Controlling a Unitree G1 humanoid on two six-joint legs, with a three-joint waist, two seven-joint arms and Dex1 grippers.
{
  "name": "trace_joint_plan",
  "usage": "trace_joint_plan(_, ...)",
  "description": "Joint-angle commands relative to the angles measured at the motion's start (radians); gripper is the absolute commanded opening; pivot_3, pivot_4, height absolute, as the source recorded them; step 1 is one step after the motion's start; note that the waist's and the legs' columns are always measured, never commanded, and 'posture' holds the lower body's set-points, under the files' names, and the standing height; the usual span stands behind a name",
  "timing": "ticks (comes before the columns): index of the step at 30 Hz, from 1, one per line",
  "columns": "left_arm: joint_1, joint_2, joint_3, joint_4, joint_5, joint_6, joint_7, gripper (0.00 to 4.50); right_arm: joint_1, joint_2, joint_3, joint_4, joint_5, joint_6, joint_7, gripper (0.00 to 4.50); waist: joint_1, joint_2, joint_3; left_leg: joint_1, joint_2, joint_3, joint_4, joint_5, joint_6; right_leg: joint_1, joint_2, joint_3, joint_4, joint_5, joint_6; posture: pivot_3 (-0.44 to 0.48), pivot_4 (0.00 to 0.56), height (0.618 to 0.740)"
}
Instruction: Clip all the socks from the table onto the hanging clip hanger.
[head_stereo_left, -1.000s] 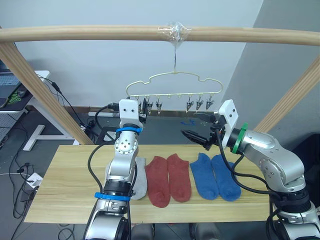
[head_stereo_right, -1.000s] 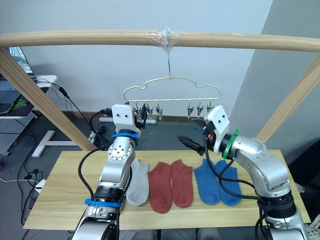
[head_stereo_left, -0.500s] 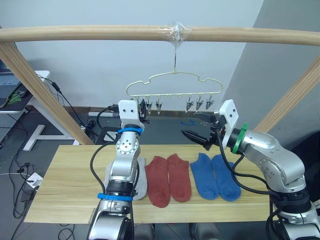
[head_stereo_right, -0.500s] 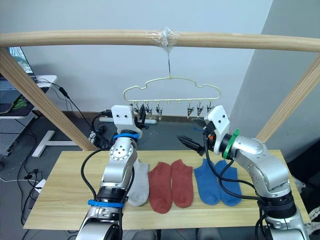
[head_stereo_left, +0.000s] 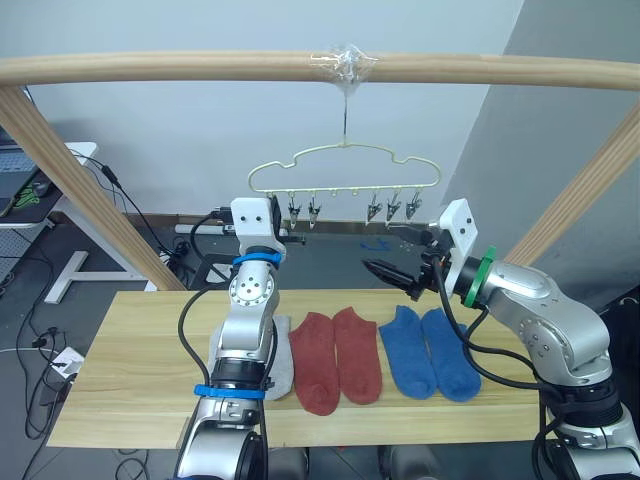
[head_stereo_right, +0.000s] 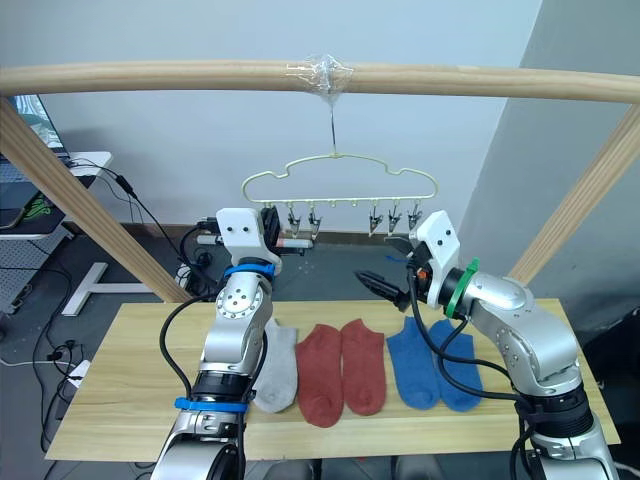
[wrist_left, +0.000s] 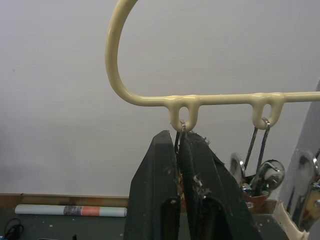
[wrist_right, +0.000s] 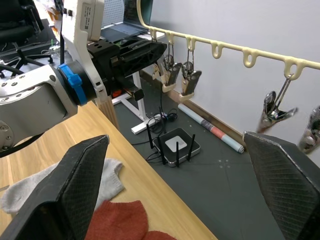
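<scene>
The cream clip hanger (head_stereo_left: 345, 160) hangs by its hook from the wooden pole, with a row of dark clips under its bar. My left gripper (head_stereo_left: 284, 216) is raised to the hanger's left end. In the left wrist view its fingers (wrist_left: 155, 190) are shut on the leftmost clip (wrist_left: 179, 136). My right gripper (head_stereo_left: 396, 253) hovers open and empty below the right-hand clips, above the table's far edge. On the table (head_stereo_left: 130, 370) lie two grey socks (head_stereo_left: 282, 365), partly behind my left arm, two rust red socks (head_stereo_left: 337, 358) and two blue socks (head_stereo_left: 428, 352).
A round wooden pole (head_stereo_left: 200, 68) spans the top, with slanted poles (head_stereo_left: 70, 180) at both sides. Behind the table, the floor holds a router (wrist_right: 176, 146), cables and a rolled tube (wrist_left: 70, 210). A desk (head_stereo_left: 30, 190) stands at the far left.
My left gripper has closed onto the leftmost clip, and the hanger has shifted slightly left. The right arm has stayed still.
</scene>
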Motion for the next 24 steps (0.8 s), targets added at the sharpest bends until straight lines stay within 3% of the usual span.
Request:
trace_joint_plan(1,-0.01,0.035,-0.002,-0.009,-0.035,0.029,-0.08,0.01,0.003,-0.003,-0.025,-0.047,0.006,-0.005,-0.016,4.5,-0.002,0.0,0.0,0.0,0.0,0.0,0.0,0.0,0.0,0.0,0.0,0.0,0.0,0.0,0.0,-0.005,0.177,0.74)
trace_joint_plan(7,0.018,0.14,0.02,-0.055,-0.14,0.137,-0.272,0.01,0.065,-0.053,0.032,-0.007,-0.11,-0.012,-0.065,4.5,-0.016,0.001,0.001,0.0,0.0,-0.001,0.0,0.0,0.0,0.0,0.0,-0.001,0.0,0.0,0.0,-0.005,0.177,0.74)
trace_joint_plan(13,-0.016,0.289,0.055,-0.095,-0.29,0.293,-0.487,0.01,0.216,-0.082,0.058,0.291,-0.319,-0.204,-0.129,4.5,-0.019,0.003,0.002,0.0,0.0,-0.001,0.0,0.0,0.0,0.001,0.0,-0.001,0.001,0.0,0.0,0.029,0.179,0.74)
trace_joint_plan(22,-0.051,0.344,0.065,-0.068,-0.29,0.315,-0.531,0.01,0.158,-0.031,0.085,0.78,-0.431,-0.443,-0.064,4.5,-0.024,0.008,0.005,0.001,0.0,-0.001,0.0,0.002,-0.002,0.0,0.0,-0.001,0.001,0.0,0.0,0.037,0.175,0.74)
trace_joint_plan(24,-0.051,0.345,0.065,-0.065,-0.287,0.311,-0.532,0.01,0.138,-0.024,0.076,0.822,-0.428,-0.445,-0.044,4.5,-0.023,0.009,0.006,0.001,0.0,-0.001,0.0,0.002,-0.003,0.001,0.0,0.0,0.001,0.0,0.0,0.039,0.174,0.74)
